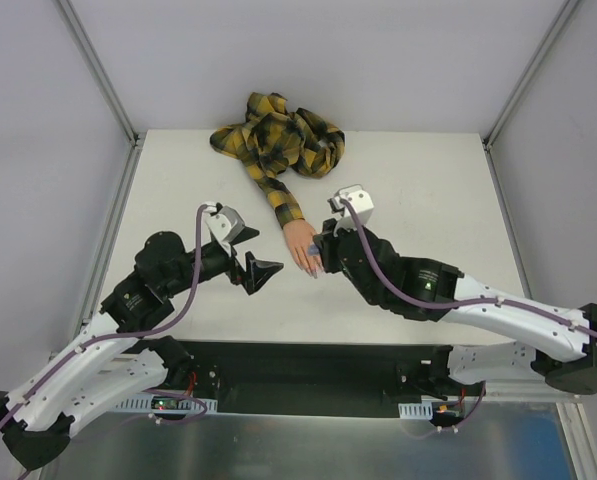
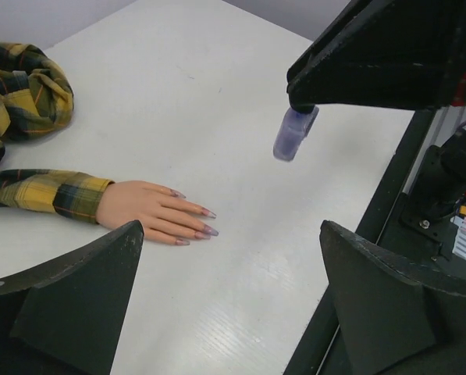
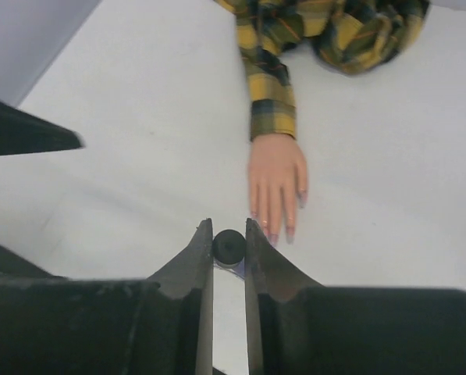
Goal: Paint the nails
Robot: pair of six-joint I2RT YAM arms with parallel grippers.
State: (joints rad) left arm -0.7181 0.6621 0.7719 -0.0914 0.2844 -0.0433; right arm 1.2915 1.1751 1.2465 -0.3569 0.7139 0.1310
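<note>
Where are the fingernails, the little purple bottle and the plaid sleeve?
Nails (image 2: 210,231): left wrist view, on the nail of one long finger.
Purple bottle (image 2: 293,134): left wrist view, on the middle of its body.
Plaid sleeve (image 3: 270,101): right wrist view, just above the cuff.

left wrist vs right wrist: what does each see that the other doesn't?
Left wrist only: the purple bottle body, side-on, hanging below the right gripper. Right wrist only: the bottle's black cap from above, pinched between that gripper's fingers. Both: the mannequin hand with its nails, the plaid sleeve, the white table.
</note>
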